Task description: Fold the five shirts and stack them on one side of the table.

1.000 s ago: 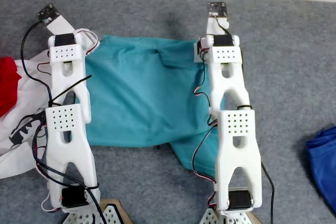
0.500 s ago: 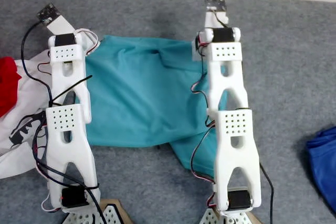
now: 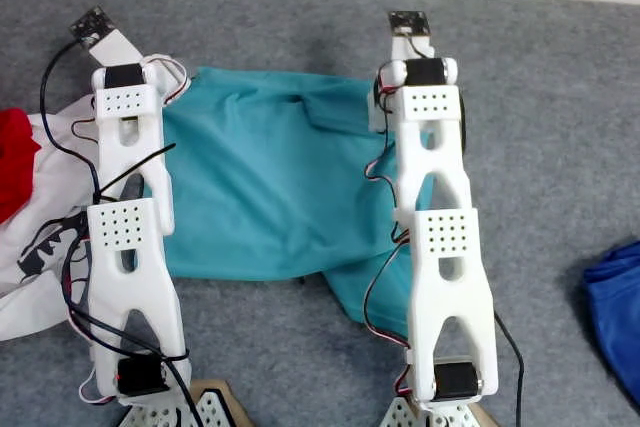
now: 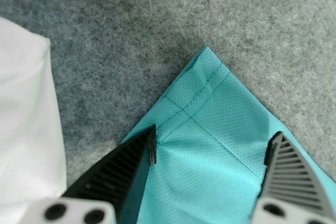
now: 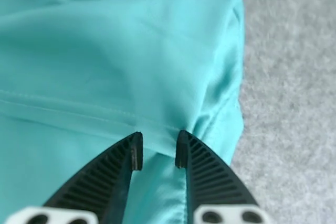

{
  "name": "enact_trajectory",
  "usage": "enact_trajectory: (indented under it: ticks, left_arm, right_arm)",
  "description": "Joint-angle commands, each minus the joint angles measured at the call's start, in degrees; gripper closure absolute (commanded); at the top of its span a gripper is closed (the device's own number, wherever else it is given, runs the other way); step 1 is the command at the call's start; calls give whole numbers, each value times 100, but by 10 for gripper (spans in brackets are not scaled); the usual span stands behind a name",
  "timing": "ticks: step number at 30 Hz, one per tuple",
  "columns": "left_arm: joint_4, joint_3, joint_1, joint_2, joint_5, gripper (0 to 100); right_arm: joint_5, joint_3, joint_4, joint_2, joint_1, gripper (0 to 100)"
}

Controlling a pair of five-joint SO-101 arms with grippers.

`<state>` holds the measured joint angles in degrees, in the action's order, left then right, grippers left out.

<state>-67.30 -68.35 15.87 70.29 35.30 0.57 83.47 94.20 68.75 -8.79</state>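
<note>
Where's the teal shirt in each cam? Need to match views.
High view: teal shirt spread mid-table between both arms.
Left wrist view: its corner between the open left gripper's fingers.
Right wrist view: a fold under the part-open right gripper.
Shared landmark: grey table bordering the shirt's edge.

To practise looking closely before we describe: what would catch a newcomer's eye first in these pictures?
A teal shirt lies spread across the grey table. The left gripper hangs open over one corner of it, and the right gripper has its fingers parted over a fold near the opposite edge. A white shirt and red cloth lie at one side, a blue shirt at the other.
</note>
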Motion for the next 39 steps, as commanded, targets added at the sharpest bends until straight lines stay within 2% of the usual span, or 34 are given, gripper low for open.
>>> enact_trajectory:
  ticks: [1,5,10,16,26,39]
  left_arm:
    - [35,-101,-180,13,35,663]
    - [35,-101,-180,13,35,663]
    - [35,-101,-180,13,35,663]
    - [35,-101,-171,13,35,663]
    - [35,-101,-163,13,35,663]
    - [35,-101,-154,-13,44,663]
  right_arm:
    - [35,233,110,-435,57,882]
    - [26,198,110,-391,48,875]
    - [18,224,347,-391,-22,779]
    - [18,180,295,-382,-48,776]
    - [62,163,66,-382,-40,983]
    - [62,189,48,-382,-22,990]
